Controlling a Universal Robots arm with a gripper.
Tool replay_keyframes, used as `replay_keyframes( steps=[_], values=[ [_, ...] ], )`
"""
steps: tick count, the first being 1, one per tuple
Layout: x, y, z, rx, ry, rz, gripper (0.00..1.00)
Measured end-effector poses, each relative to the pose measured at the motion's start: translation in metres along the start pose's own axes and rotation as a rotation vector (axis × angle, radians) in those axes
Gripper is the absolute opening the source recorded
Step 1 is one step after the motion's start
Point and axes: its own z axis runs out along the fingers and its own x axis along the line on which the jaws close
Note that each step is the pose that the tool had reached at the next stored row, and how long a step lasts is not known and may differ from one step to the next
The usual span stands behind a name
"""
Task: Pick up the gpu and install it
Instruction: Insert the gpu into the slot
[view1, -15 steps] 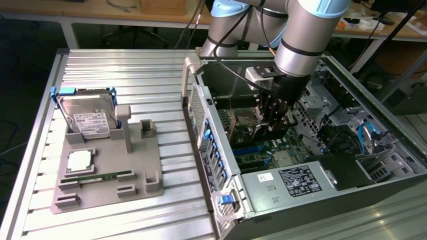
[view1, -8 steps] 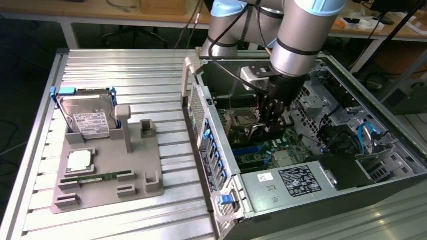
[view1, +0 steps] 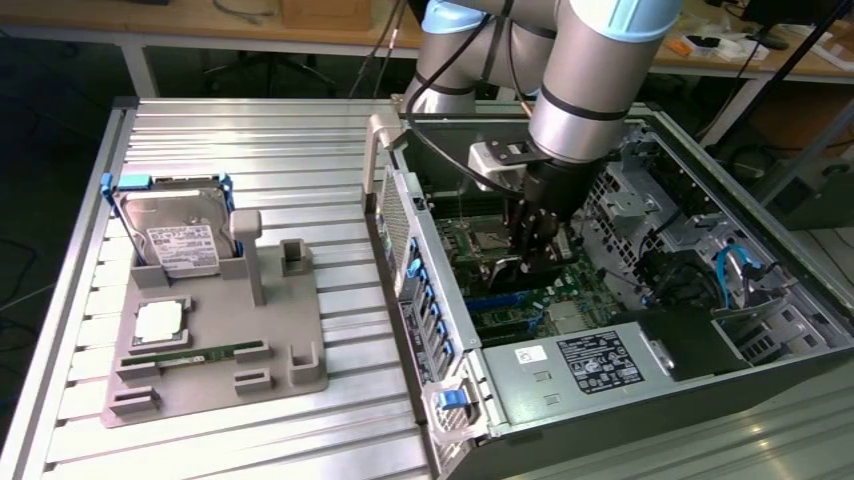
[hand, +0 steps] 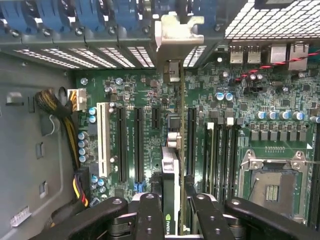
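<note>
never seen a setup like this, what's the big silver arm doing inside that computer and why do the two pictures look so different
The silver arm is a robot arm, reaching down into an open computer case that lies on its side on a metal table. The exterior view comes from a camera off the arm, looking over the whole scene. The wrist view comes from a camera on the arm's wrist, looking into the case at the green motherboard.

The gripper has its jaws shut on the gpu, a thin card seen edge-on, held over the motherboard's long black slots with its pale metal bracket toward the case's perforated rear wall.

On the table, a grey holder carries a hard drive and a memory stick.
</note>
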Motion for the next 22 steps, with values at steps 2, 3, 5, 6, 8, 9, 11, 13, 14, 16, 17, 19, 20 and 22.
replay_keyframes(
  steps=[2,3,5,6,8,9,11,13,14,16,17,19,20,22],
  values=[
    [-0.0001,0.002,0.0006,0.0,0.0003,0.0,0.27],
    [-0.0001,0.003,0.0008,0.0,0.0006,0.0,0.27],
    [-0.0001,0.0047,0.0013,0.0001,0.0006,0.0,0.27],
    [-0.0002,0.0051,0.0013,0.0002,0.0006,0.0,0.27],
    [-0.0001,0.0051,0.0013,0.0,0.0008,0.0,0.27],
    [-0.0001,0.0051,0.0013,0.0001,0.0007,0.0,0.27],
    [-0.0002,0.0052,0.0022,0.0001,0.0007,0.0,0.27],
    [-0.0002,0.0052,0.0022,0.0001,0.0006,0.0,0.27],
    [-0.0002,0.0052,0.0022,0.0001,0.0007,0.0,0.27],
    [-0.0003,0.0052,0.0029,0.0001,0.0007,0.0,0.27],
    [-0.0003,0.0052,0.0033,0.0001,0.0007,0.0,0.27],
    [-0.0003,0.0052,0.0032,0.0001,0.0007,0.0,0.27],
    [-0.0003,0.0052,0.0033,0.0001,0.0006,0.0,0.27],
    [-0.0003,0.0052,0.0032,0.0001,0.0007,0.0,0.27]
  ],
)
